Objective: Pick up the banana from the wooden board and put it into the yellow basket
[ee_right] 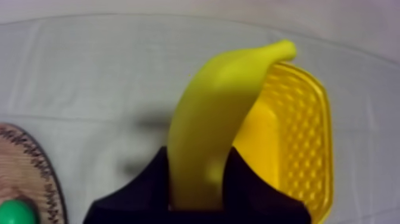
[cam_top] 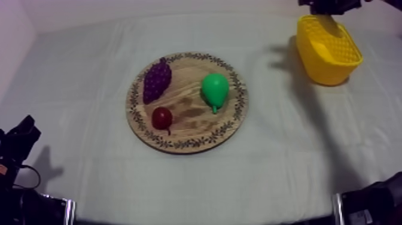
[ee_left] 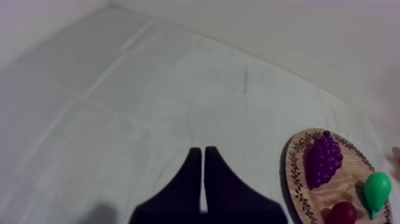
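Over the table's two o'clock corner in the top view, our right gripper (cam_top: 329, 9) hangs above the yellow latticed plastic basket (cam_top: 323, 70). The bright yellow curved toy banana (cam_top: 326, 24) dangles from it, just above the basket's far rim. At the table's centre lies the round wooden board with a patterned rim (cam_top: 186, 96), bearing no banana. On it the purple bunch of grapes (cam_top: 157, 79) sits at ten o'clock, the green pear (cam_top: 215, 90) at two o'clock and the small red fruit (cam_top: 161, 117) at seven o'clock.

From the left wrist view, our left gripper (ee_left: 203, 152) has its black fingers pressed together into a narrow wedge over the grey-white cloth (ee_left: 149, 89), holding nothing. The board lies well apart from it.

From the right wrist view, the right gripper's fingers (ee_right: 253, 190) pinch the banana's thick end from both sides. The fruit arches away from them, and its tip reaches over the basket's rim.

We judge the step in hand to be the release. We should centre the banana over the basket's hollow and lower it until most of its length is inside the walls. Only then should we spread the fingers, since a long curved fruit could catch the rim and tip out.

The banana looks smooth and glossy, tapers to a blunt tip, and nearly matches the basket in colour.
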`<state>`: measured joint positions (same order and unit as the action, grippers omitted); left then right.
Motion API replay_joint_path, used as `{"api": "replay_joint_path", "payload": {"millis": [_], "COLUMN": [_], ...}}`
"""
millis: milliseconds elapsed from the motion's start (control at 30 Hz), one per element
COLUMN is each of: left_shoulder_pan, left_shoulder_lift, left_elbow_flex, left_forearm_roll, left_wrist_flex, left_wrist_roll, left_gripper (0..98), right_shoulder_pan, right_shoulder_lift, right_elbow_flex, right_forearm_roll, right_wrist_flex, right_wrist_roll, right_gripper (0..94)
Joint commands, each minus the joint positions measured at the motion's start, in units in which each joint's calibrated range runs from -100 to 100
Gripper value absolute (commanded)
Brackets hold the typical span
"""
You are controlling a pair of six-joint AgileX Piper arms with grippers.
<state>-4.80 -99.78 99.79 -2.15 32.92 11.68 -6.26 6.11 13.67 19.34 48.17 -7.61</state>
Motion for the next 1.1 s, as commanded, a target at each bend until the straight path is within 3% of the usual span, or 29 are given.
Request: {"api": "replay_joint_path", "payload": {"millis": [0,333,433,467,567,633,767,867,1067], "left_shoulder_pan": [0.0,0.0,0.0,0.0,0.0,0.0,0.0,0.0,0.0], "left_shoulder_lift": [0.0,0.0,0.0,0.0,0.0,0.0,0.0,0.0,0.0], "left_elbow_flex": [0.0,0.0,0.0,0.0,0.0,0.0,0.0,0.0,0.0], "left_forearm_roll": [-0.03,-0.03,-0.03,-0.03,-0.03,-0.03,-0.03,-0.03,-0.03], "left_wrist_flex": [0.0,0.0,0.0,0.0,0.0,0.0,0.0,0.0,0.0], "left_wrist_roll": [0.0,0.0,0.0,0.0,0.0,0.0,0.0,0.0,0.0], "left_gripper": [0.1,0.1,0.1,0.1,0.1,0.1,0.1,0.1,0.1], "right_shoulder_pan": [2.6,7.1,7.5,7.5,7.4,7.3,7.0,7.1,8.7], "right_shoulder_lift": [0.8,7.2,10.2,11.3,13.9,14.9,15.6,14.3,3.7], "right_elbow_flex": [0.6,2.0,1.7,1.4,0.3,-0.2,-1.0,-1.0,7.6], "right_forearm_roll": [0.1,0.8,-0.2,-0.7,-1.7,-2.0,-2.0,-2.4,-3.2], "right_wrist_flex": [-1.4,-7.5,-8.7,-9.0,-9.1,-8.8,-8.9,-9.8,-18.9], "right_wrist_roll": [0.3,1.6,3.1,3.7,4.9,5.4,5.0,4.7,3.6], "right_gripper": [8.4,8.4,10.0,13.4,38.7,50.7,62.5,58.9,19.3]}}
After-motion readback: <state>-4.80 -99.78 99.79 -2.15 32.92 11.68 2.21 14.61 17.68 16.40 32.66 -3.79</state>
